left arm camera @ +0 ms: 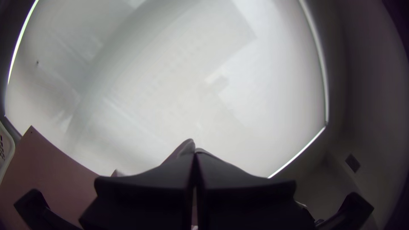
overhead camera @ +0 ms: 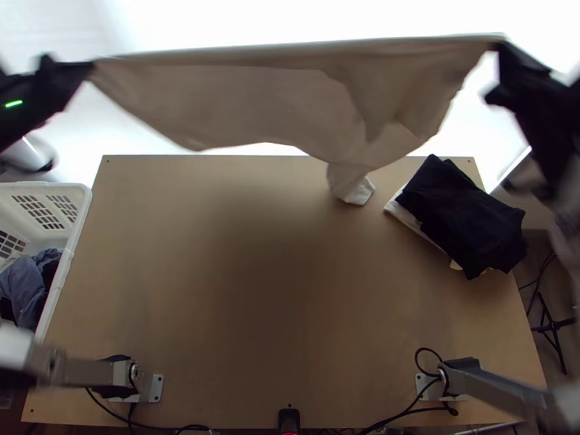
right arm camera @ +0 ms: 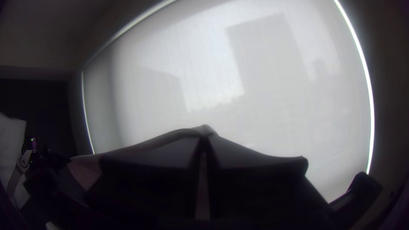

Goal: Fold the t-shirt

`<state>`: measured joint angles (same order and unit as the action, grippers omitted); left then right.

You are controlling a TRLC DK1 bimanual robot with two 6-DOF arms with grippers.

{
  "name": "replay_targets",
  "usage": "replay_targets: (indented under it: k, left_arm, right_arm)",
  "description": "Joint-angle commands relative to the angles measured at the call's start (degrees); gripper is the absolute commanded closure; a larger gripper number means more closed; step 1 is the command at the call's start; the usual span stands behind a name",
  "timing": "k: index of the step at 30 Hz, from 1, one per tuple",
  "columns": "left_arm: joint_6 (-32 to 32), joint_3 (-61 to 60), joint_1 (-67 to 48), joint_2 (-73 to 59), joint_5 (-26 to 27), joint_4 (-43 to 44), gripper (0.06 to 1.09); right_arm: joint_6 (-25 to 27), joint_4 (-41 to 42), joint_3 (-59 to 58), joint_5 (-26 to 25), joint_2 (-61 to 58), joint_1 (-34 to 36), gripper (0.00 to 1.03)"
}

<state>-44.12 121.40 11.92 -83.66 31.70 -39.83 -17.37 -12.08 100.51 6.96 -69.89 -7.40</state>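
Where the table's (overhead camera: 290,290) left edge runs, I see a white basket (overhead camera: 71,250) holding rumpled clothes (overhead camera: 27,286) | table wood spans the middle, dark cloth stack (overhead camera: 467,217) far right | beyond, pale t-shirt (overhead camera: 268,109) hangs, long axis left-right, left gripper (overhead camera: 92,69) and right gripper (overhead camera: 499,46) pinching its upper ends.

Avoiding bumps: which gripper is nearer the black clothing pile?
Right. The right gripper appears beyond the pile; the left gripper appears past the far left corner of the table.

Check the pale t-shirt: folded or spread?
Spread in the air: the pale t-shirt is taut between left gripper and right gripper along its upper edge, loose below.
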Motion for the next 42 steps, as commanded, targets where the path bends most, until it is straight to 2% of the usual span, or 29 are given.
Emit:
replay_targets:
  k: [1,6,12,16,22,26,28,33,35,38,42]
  left_arm:
    - [-5.6,-2.4,3.2,21.0,5.3,-1.2,1.05]
    - [-8.1,-5.6,3.0,32.2,5.2,-0.2,1.05]
    - [-8.9,-6.6,3.0,36.4,4.5,-0.2,1.05]
    - [-9.1,-7.2,2.8,36.3,4.5,-0.7,1.05]
    - [-8.9,-12.8,2.9,32.5,4.6,-2.4,1.05]
    - [-7.4,-25.0,2.7,31.7,5.4,-2.9,1.05]
    - [-4.4,-33.3,2.6,32.2,5.4,-2.1,1.05]
    - [1.4,-55.6,2.1,32.0,4.9,7.8,1.05]
    - [3.6,-63.7,0.9,30.9,2.3,13.9,1.05]
    - [6.9,-70.0,-1.6,27.2,0.1,20.0,1.05]
    - [7.5,-71.8,-2.8,19.1,-0.9,28.1,1.05]
  right_arm:
    - [-0.6,-4.1,-8.2,0.5,26.3,-0.6,1.0]
    - [-1.9,-7.6,-9.6,0.4,38.1,-0.2,1.0]
    - [-3.3,-10.3,-6.3,0.5,40.2,-0.2,1.0]
    - [-4.5,-12.7,-4.7,0.5,37.0,-0.6,1.0]
    - [-8.7,-21.9,-0.9,2.0,26.3,-2.4,1.0]
    - [-12.8,-26.1,-7.2,5.0,20.4,-2.4,1.0]
    - [-13.7,-26.5,-13.6,6.8,18.2,-3.2,1.0]
    - [-9.6,-26.3,-24.4,7.0,14.2,-3.8,1.0]
    - [-9.0,-25.0,-27.0,7.0,12.2,-3.7,1.0]
    - [-7.9,-22.4,-29.0,7.0,8.7,-3.7,1.0]
    - [-7.4,-17.2,-29.1,7.0,2.6,-3.1,1.0]
